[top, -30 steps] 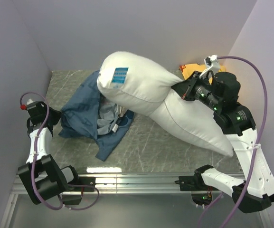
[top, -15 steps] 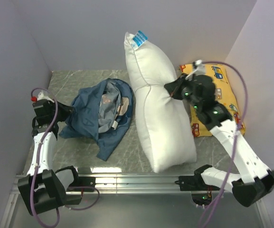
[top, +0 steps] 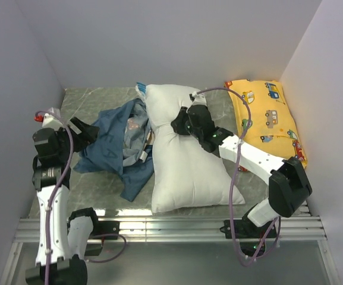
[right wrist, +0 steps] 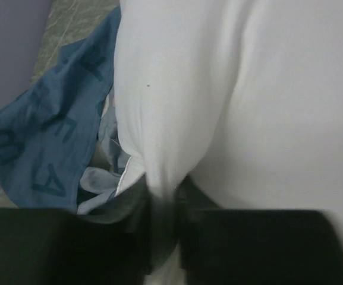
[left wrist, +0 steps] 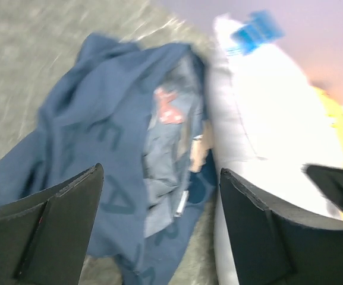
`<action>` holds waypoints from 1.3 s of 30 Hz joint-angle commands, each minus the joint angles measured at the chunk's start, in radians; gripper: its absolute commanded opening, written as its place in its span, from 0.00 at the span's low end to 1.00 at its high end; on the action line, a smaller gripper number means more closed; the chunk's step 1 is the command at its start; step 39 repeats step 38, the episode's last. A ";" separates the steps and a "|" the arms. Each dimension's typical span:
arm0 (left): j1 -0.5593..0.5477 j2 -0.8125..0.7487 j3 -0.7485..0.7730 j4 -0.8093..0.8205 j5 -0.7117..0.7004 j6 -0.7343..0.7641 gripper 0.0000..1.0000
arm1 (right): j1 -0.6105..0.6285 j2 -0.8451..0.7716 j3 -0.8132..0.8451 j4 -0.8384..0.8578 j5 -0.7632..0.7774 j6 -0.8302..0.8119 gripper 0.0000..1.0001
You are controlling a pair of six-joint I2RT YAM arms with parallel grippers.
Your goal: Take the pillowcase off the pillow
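Observation:
The blue pillowcase (top: 113,148) lies crumpled on the table's left half, its paler inside showing, apart from the pillow. The plump white pillow (top: 186,172) lies flat beside it, its blue tag (top: 140,89) at the far end. My left gripper (top: 85,132) hovers at the pillowcase's left edge, open, with the pillowcase (left wrist: 100,130) and pillow (left wrist: 260,119) seen beyond its gap (left wrist: 160,178). My right gripper (top: 180,123) sits on the pillow's upper middle. In the right wrist view a fold of the pillow (right wrist: 248,89) is pinched in that gripper (right wrist: 168,202), the pillowcase (right wrist: 40,136) to the left.
A yellow car-print pillow (top: 266,116) lies against the right wall at the back. Purple walls close the table on the left, back and right. A metal rail (top: 171,225) runs along the near edge.
The pillow, held up off the table before, has come down flat in the middle. My left gripper has opened and let go of the pillowcase. My right arm swung left and down.

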 commanded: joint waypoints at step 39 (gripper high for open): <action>-0.302 -0.357 -0.113 -0.050 -0.123 0.007 0.99 | -0.064 -0.904 -0.392 -0.424 0.101 -0.008 0.95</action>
